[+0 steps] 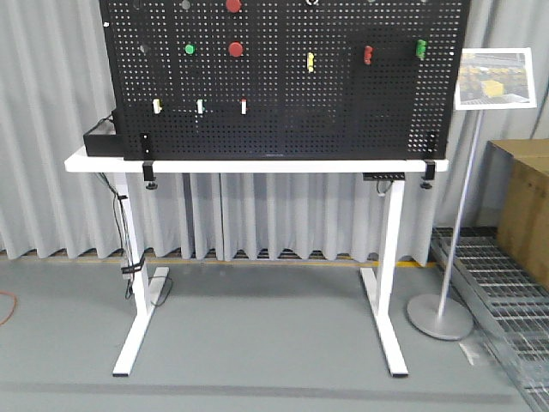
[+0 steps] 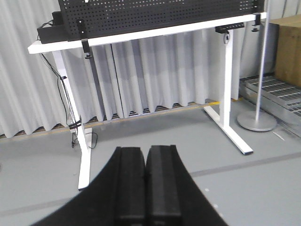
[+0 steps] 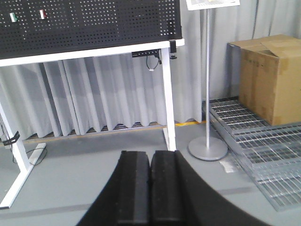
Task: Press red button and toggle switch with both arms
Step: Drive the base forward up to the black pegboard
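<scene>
1. The left gripper (image 2: pixel 146 151) has its two black fingers (image 2: pixel 130 183) pressed together, pad against pad, with nothing between them.
2. The right gripper (image 3: pixel 150 155) is the same: its fingers (image 3: pixel 135 188) meet along their length and pinch nothing.
3. Ahead of and above the left fingertips, well apart, stands the white table (image 2: pixel 141 35). The bottom strip of the black pegboard (image 2: pixel 155 14) rests on it.
4. Up and to the left of the right fingers, two small rocker switches (image 3: pixel 13 17) sit on the board. Ahead and slightly right rises the sign stand (image 3: pixel 207 84). Far right, a cardboard box (image 3: pixel 270 77) rests on metal grating (image 3: pixel 263 160).
5. The front view shows the red button (image 1: pixel 233 5) at the board's top edge, cut by the frame. A second red button (image 1: pixel 236 49), nearly alike in size, lies directly below it. A green button (image 1: pixel 190 49) is to the left of that one.
6. The toggle switch (image 1: pixel 311 2) is also at the top edge, to the right of the red button. Only a pale sliver of it shows, and its lever cannot be made out.
7. Both lie higher on the board than either wrist view reaches, so they are above and well apart from both pairs of fingers.
</scene>
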You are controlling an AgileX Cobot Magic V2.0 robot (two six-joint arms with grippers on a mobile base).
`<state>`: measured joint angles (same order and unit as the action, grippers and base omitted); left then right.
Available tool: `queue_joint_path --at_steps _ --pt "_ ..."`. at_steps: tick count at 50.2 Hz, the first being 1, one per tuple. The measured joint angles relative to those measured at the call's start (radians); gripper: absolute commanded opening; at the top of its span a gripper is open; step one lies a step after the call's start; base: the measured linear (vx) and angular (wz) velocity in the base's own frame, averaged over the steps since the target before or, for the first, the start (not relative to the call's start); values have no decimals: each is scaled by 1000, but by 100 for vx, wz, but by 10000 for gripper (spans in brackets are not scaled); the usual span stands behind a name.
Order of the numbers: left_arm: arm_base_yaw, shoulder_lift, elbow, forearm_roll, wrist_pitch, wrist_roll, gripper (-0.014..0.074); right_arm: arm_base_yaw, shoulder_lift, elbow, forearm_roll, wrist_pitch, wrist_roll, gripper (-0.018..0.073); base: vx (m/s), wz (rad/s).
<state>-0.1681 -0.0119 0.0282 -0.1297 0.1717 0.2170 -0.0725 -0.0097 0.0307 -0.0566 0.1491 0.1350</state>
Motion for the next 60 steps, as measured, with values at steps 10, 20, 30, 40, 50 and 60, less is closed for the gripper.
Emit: queue_joint_path --at_steps 10,20,30,40,50,60 --pt "0 0 0 0 0 0 2 0 0 0 0 0 0 -3 43 4" --pt "0 0 0 0 0 0 2 0 0 0 0 0 0 -3 47 2" --pt "0 0 0 0 0 0 2 0 0 0 0 0 0 -3 47 0" --pt "0 0 0 0 0 0 2 0 0 0 0 0 0 -3 44 0" --pt "0 0 0 0 0 0 2 0 0 0 0 0 0 -3 43 -1" --pt "0 0 0 0 0 0 2 0 0 0 0 0 0 -3 43 -3"
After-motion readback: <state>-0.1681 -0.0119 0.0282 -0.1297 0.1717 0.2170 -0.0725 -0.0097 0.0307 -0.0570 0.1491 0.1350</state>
